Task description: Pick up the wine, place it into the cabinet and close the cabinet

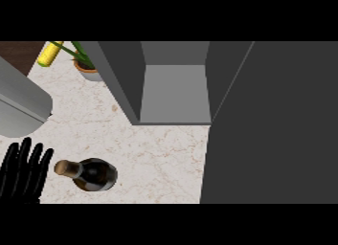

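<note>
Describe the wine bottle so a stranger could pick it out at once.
Start at the open grey cabinet at the counter's back, then come toward the near edge. The wine bottle stands there, just right of the black left hand. Dark glass, tan cork: nothing else matches.

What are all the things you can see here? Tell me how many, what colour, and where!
bottle: one, dark with a tan cork, standing on the counter at lower left
cabinet: one, grey, open, at top middle
door: one, dark grey, swung open, along the right side
counter: one, pale marble, under everything
plant pot: one, brownish with green leaves, top left beside the cabinet
yellow thing: one, top left
grey thing: one, left side
left hand: one, black, fingers straight, lower left beside the bottle
</note>
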{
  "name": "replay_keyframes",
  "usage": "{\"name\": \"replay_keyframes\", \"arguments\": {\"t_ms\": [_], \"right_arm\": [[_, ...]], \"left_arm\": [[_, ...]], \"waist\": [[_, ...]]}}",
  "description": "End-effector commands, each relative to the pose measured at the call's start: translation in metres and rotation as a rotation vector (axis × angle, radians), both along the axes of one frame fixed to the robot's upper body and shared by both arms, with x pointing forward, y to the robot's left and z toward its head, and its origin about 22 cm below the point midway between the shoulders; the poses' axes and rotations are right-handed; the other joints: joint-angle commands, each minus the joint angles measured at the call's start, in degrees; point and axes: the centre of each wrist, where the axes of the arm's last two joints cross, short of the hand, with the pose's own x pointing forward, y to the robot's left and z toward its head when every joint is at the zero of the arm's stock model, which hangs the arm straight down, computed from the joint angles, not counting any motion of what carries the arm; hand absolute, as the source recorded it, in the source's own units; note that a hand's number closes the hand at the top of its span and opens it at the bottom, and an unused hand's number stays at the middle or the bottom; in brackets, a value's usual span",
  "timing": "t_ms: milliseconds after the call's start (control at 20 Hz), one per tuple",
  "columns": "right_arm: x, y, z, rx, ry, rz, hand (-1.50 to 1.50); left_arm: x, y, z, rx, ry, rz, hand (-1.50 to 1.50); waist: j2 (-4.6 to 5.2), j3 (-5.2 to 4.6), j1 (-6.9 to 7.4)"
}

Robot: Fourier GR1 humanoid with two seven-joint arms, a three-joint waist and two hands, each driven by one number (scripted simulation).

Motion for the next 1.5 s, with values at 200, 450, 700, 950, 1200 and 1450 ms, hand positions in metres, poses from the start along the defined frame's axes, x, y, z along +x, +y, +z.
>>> {"name": "replay_keyframes", "arguments": {"t_ms": [200,450,700,950,1200,1450], "right_arm": [[-0.034,-0.007,0.016,0.049,-0.048,0.036,-1.50],[-0.029,0.001,0.015,0.039,-0.039,0.054,-1.50],[-0.036,-0.003,0.014,0.054,-0.041,0.036,-1.50],[-0.027,-0.001,0.013,0.051,-0.055,0.034,-1.50],[-0.024,0.002,0.015,0.069,-0.046,0.046,-1.50],[-0.022,-0.010,0.021,0.048,-0.058,0.046,-1.50]], "left_arm": [[-0.002,0.021,-0.034,0.027,0.005,0.051,-1.50],[0.022,0.030,-0.062,0.013,0.026,0.045,-1.50],[0.024,0.030,-0.088,0.011,0.024,0.039,-1.50],[0.018,0.026,-0.113,0.011,0.042,-0.035,-1.50],[0.028,0.046,-0.116,-0.011,0.022,-0.006,-1.50],[0.016,0.033,-0.132,-0.008,0.038,-0.014,-1.50]], "waist": [[-0.02,0.03,0.06],[0.06,0.03,-0.13],[0.04,0.03,-0.29],[0.04,0.03,-0.18],[0.06,0.03,-0.08],[0.08,0.05,0.02]]}}
